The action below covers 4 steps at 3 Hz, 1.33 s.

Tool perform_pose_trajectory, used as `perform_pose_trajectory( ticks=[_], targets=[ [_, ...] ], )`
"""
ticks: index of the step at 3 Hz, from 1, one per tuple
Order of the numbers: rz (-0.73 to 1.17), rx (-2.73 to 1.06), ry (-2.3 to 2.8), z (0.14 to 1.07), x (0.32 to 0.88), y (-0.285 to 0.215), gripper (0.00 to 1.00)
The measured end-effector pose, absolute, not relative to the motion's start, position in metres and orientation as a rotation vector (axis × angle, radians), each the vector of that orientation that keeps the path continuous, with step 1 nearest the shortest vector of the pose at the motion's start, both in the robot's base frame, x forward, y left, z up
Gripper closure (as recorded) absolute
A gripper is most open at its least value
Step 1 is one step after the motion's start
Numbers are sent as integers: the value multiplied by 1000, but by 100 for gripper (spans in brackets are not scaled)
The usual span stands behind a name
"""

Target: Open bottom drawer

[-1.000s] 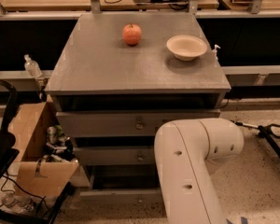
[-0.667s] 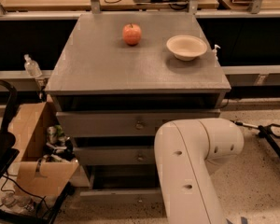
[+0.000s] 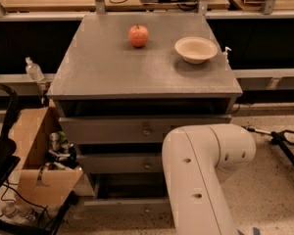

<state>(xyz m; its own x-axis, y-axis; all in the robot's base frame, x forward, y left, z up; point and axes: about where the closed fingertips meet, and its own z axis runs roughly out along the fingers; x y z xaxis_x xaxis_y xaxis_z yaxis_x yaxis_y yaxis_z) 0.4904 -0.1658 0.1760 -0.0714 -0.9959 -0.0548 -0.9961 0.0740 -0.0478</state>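
Note:
The grey cabinet (image 3: pixel 137 67) has three drawers in its front. The bottom drawer (image 3: pixel 122 204) is the lowest, a narrow grey strip near the floor with a dark gap above it. Its right part is hidden behind my arm, but its knob shows just left of the arm. The top drawer (image 3: pixel 103 129) and the middle drawer (image 3: pixel 112 163) are shut, each with a small round knob. My white arm (image 3: pixel 206 170) fills the lower right, its elbow in front of the cabinet. My gripper is not in view.
A red apple (image 3: pixel 138 35) and a beige bowl (image 3: pixel 196 49) sit on the cabinet top. An open cardboard box (image 3: pixel 34 180) of clutter stands on the floor at the left, beside a black frame (image 3: pixel 5 131). A black stand (image 3: pixel 279 138) lies on the floor at the right.

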Motion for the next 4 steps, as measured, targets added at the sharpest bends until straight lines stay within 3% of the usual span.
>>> perform_pose_trajectory(
  ticks=[1,4],
  targets=[
    [4,-2090,2248,177,490,-166,100],
    [4,-2090,2248,177,490,-166,34]
  ],
)
